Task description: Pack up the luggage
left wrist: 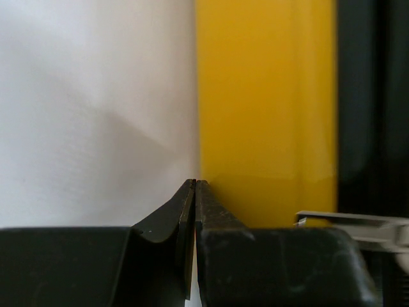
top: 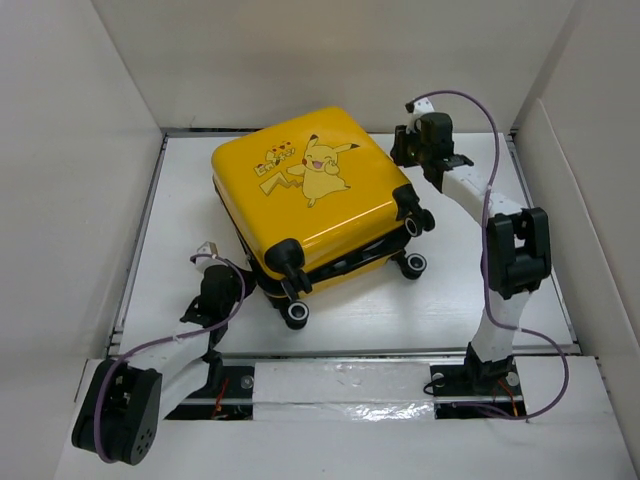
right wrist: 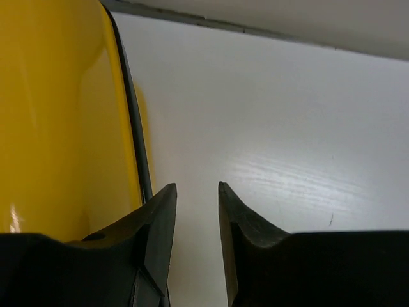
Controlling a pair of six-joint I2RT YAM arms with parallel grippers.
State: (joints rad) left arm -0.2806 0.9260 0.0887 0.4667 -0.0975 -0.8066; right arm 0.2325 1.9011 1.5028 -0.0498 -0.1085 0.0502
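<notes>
The luggage (top: 310, 195) is a yellow hard-shell suitcase with a Pikachu print. It lies flat in the middle of the table with its lid up and its black-and-white caster wheels (top: 296, 314) toward me. A dark gap shows along its near edge. My left gripper (top: 238, 278) is shut and empty, its tips (left wrist: 195, 183) right at the yellow shell (left wrist: 265, 115) by the near-left corner. My right gripper (top: 408, 158) stands by the far-right corner. Its jaws (right wrist: 195, 188) are a little apart and empty, over bare table beside the shell (right wrist: 57, 115).
White walls close in the table (top: 480, 300) at the left, back and right. A dark seam line (right wrist: 132, 121) runs along the shell's edge. A small metal tab (left wrist: 348, 220) shows beside my left fingers, next to a dark band (left wrist: 374, 96).
</notes>
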